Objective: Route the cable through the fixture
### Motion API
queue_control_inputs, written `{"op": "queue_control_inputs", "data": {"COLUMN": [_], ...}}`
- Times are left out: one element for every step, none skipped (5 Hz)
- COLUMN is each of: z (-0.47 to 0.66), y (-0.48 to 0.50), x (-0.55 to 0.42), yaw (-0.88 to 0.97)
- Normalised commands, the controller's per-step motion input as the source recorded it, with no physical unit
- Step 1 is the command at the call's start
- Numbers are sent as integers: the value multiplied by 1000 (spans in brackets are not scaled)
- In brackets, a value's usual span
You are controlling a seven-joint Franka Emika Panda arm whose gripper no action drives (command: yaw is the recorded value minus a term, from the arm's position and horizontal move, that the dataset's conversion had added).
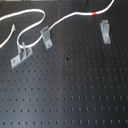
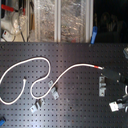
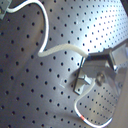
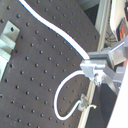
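Observation:
The white cable (image 1: 60, 20) curves across the far part of the black perforated board; its red band (image 1: 95, 12) is near the first exterior view's upper right. The fixture (image 1: 104, 30), an upright forked clip on a narrow strip, stands just below the band, apart from the cable. In the second exterior view the cable (image 2: 47, 62) runs on past the red band (image 2: 95, 66), above the fixture (image 2: 102, 87). My gripper (image 2: 118, 90) hangs blurred at the second exterior view's right edge, beside the fixture, holding the cable. A grey finger (image 3: 99, 62) crosses the cable (image 3: 60, 47) in the first wrist view.
A squat slanted-foot clip (image 1: 45, 36) and a long flat bracket with two pins (image 1: 21, 54) stand at the first exterior view's left, inside the cable's loops. Both also show in the second exterior view: the clip (image 2: 54, 91) and the bracket (image 2: 37, 105). Shelves with clutter (image 2: 50, 20) lie beyond the board.

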Motion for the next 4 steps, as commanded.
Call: {"op": "queue_control_inputs", "data": {"z": [0, 168, 172, 168], "y": [14, 123, 95, 119], "x": [5, -74, -102, -49], "yaw": [0, -320, -837, -911]}}
